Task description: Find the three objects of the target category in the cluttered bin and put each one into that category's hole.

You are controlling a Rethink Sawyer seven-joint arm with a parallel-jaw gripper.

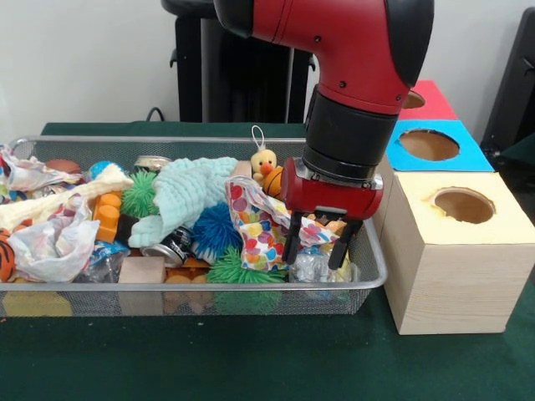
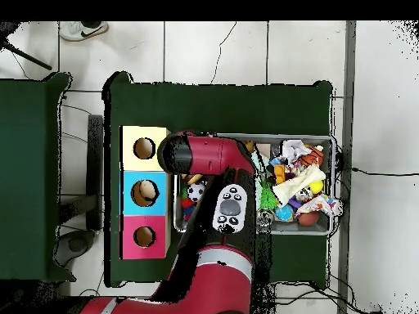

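My gripper (image 1: pixel 318 249) hangs low over the right end of the wire mesh bin (image 1: pixel 192 286). It is open, its two black fingers (image 1: pixel 292 245) standing apart. They straddle the edge of a heart-print wrapper (image 1: pixel 255 221) and some clear plastic (image 1: pixel 313 267). Close behind the gripper sit a yellow duck toy (image 1: pixel 264 161) and a small basketball (image 1: pixel 273 180). A pale green knitted cloth (image 1: pixel 188 196), a blue spiky ball (image 1: pixel 217 230), green spiky balls (image 1: pixel 140 194) and a drink can (image 1: pixel 171 245) fill the middle. In the overhead view the arm (image 2: pixel 221 176) hides the gripper.
Three boxes with round holes stand right of the bin: a wooden one with a yellow top (image 1: pixel 464 205), a blue one (image 1: pixel 428 144) and a red one (image 1: pixel 415 100). Crumpled wrappers (image 1: pixel 50 246), orange blocks (image 1: pixel 107 215) and a wooden block (image 1: pixel 142 269) crowd the bin's left half.
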